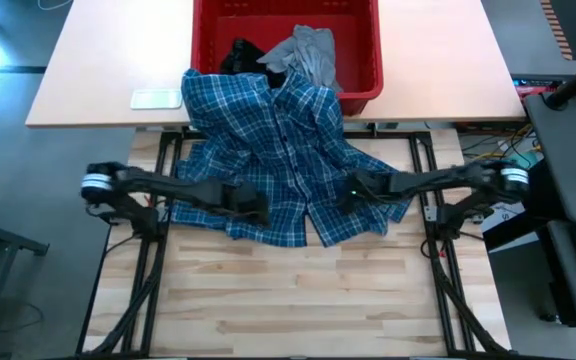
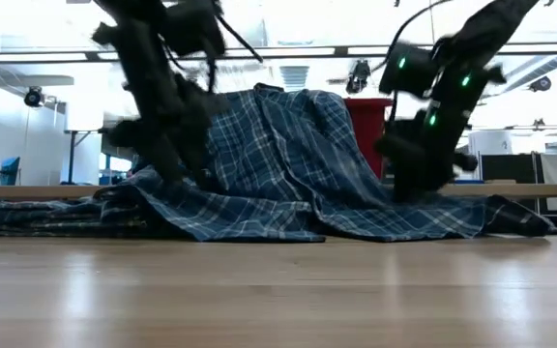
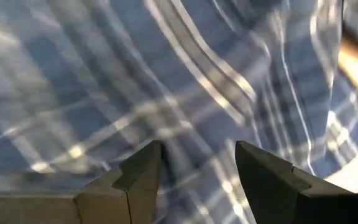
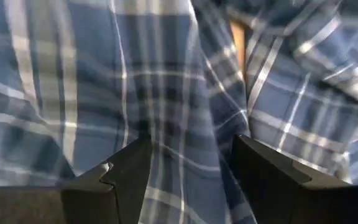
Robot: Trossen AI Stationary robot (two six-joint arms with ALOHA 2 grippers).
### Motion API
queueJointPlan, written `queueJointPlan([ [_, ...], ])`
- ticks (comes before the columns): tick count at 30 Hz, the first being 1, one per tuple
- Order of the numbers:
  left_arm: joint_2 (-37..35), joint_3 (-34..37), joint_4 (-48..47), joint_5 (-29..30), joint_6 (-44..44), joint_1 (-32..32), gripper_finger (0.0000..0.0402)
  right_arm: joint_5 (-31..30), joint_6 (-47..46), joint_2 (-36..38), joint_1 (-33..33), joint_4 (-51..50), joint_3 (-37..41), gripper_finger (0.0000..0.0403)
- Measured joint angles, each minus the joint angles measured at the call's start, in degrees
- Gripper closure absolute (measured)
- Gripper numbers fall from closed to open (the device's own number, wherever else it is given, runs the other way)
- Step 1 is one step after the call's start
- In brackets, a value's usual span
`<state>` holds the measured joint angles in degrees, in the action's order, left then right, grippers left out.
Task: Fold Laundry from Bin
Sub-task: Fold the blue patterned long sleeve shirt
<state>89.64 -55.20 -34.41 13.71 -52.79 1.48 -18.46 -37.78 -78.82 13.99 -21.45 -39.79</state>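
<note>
Plaid shirt is draped from the front rim of the red bin down onto the wooden table, spread across the table middle, its upper part at 12 o'clock still hanging on the bin edge. Inside the bin: grey T-shirt toward the middle, small black garment at 9 o'clock of it, touching.

Left gripper sits on the shirt's lower edge at about 8 o'clock of the cloth; in the left wrist view its fingers stand apart with plaid cloth between and beyond them, can't tell if they pinch it. Right gripper is on the shirt at about 4 o'clock; fingers also spread, plaid cloth filling the gap, grip unclear.

Low view: shirt heaped in a mound between both arms, flat edges trailing out on the table to either side.

A small flat white thing lies on the far tabletop at 9 o'clock of the bin.
</note>
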Motion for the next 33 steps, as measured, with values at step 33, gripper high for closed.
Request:
queueJointPlan([
  [33, 4.0, -27.3, -30.4, 5.8, 1.8, 1.5, 0.0211, 0.7, -21.4, 27.7, -30.8, -29.2, -3.6, 0.0184],
])
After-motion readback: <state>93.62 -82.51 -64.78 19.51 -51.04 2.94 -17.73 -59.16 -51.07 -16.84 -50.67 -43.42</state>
